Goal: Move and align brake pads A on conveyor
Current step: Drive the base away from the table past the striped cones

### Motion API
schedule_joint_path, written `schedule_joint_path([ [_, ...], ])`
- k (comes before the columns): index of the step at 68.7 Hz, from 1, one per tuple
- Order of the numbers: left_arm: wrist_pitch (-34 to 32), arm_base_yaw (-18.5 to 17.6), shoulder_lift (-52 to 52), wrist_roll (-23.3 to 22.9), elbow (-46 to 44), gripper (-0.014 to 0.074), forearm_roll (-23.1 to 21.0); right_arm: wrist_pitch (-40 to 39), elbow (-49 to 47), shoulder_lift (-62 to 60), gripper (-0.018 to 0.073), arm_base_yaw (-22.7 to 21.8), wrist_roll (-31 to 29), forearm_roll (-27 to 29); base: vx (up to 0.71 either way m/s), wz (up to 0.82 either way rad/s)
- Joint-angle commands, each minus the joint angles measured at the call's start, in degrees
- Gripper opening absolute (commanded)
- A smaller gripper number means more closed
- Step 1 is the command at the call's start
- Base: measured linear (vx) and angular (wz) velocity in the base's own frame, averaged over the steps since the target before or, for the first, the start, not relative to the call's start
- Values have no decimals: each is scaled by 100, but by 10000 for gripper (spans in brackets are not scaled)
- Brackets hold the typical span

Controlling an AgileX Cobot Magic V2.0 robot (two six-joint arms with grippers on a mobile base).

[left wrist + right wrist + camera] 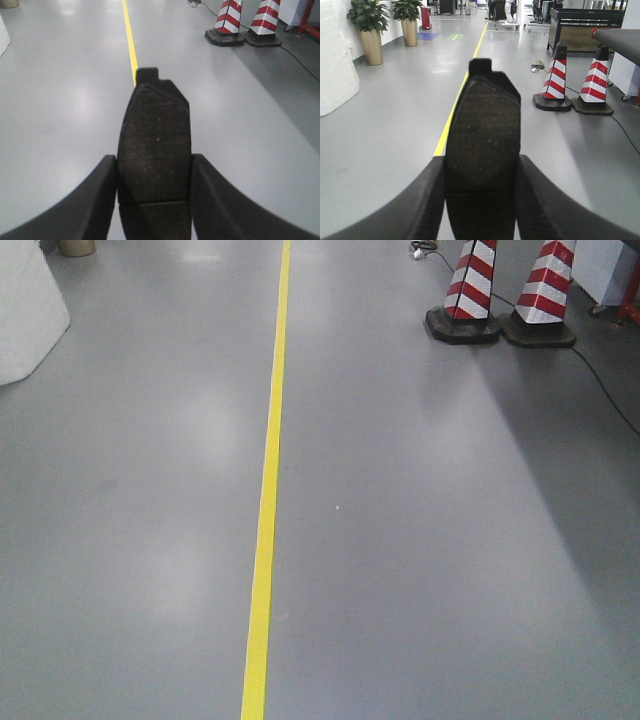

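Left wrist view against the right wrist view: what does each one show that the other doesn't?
Only the left wrist view: the left pincer shut on a brake pad. Only the right wrist view: the right pincer shut on a second brake pad, plus two potted plants far back. Both: the yellow floor line and two striped cones.

The place looked like a factory hall or some large industrial building. The floor (450, 540) was smooth, grey and painted, and a yellow line (268, 490) marked a lane along it. Two red-and-white striped cones (552, 80) stood beside this lane. Potted plants (369, 30) stood along the wall of a long, wide corridor.
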Motion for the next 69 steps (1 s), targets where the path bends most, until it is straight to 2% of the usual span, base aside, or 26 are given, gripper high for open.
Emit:
schedule_joint_path([
  [1, -558, -6, 26, 1, -159, -6, -15, -574, -160, 66, -8, -32, -63, -34, 71, -5],
  [69, -558, -6, 26, 1, -159, -6, -15, -571, -160, 66, -8, -32, -63, -34, 74, -2],
])
